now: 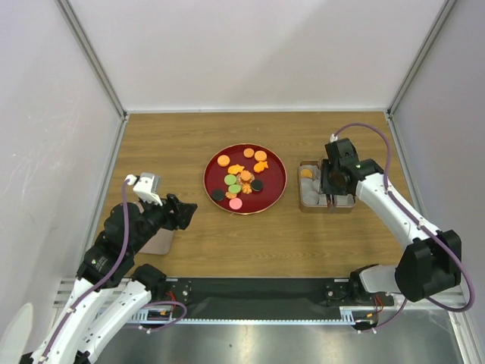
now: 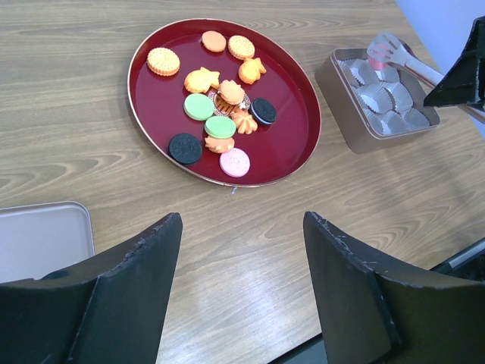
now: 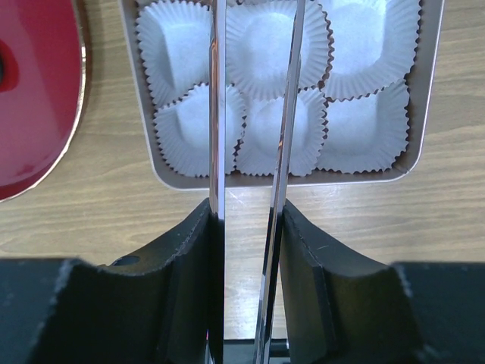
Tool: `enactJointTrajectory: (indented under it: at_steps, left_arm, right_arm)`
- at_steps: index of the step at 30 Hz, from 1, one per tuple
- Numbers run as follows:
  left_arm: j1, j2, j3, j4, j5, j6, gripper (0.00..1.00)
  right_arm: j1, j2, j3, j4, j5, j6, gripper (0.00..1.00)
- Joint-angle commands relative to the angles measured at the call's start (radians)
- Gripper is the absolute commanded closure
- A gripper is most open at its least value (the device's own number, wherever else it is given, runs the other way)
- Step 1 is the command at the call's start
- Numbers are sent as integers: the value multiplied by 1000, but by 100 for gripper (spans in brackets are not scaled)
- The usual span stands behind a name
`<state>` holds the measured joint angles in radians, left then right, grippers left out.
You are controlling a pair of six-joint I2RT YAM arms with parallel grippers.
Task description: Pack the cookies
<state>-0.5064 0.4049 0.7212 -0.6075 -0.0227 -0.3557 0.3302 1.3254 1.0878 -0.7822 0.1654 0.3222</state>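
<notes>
**Thin tongs, loose paper cups: where the packing may slip**

The right pincer [image 3: 246,220] is clamped on a pair of metal tongs [image 3: 214,114]. Their two blades run forward from its pads and stand slightly apart over the metal tin [image 3: 432,98], which lies just ahead of and below it. The white paper cups [image 3: 258,38] that show there are empty. The overhead view shows a small orange patch in the tin's corner on the plate side. I cannot tell whether it is a piece already laid down or one at the tong tips.

The left pincer [image 2: 241,227] hangs open and empty. A tin lid [image 2: 38,235] sits just off to its left on the wooden table [image 2: 76,152]. Nearly all the cookies [image 2: 199,106] lie on the dark-red plate [image 2: 288,144], ahead of the left pincer and off to the left of the right one, apart from the tin.

Likely troubles, as I judge them:
- The blades are smooth and narrow, so they could twist or slide between the pads and throw the tips off aim.
- The cups look light and unfixed, so a descending tip may catch a fluted edge and drag or tip one.
- The middle pieces on the plate touch and overlap, so closing there may nudge a neighbour or lift two.
- Flat pieces pinched by their edges could drop over the bare wood between plate and tin.
</notes>
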Motion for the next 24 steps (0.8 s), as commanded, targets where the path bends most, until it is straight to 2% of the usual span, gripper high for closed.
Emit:
enactJointTrajectory:
  at_steps: [1, 24]
  left_arm:
    - [-4, -6, 3, 38, 1, 24, 28]
    - [-4, -1, 4, 37, -6, 23, 28]
  right_arm:
    - [-16, 11, -14, 58, -15, -20, 62]
    - [-37, 44, -42, 113, 2, -21, 60]
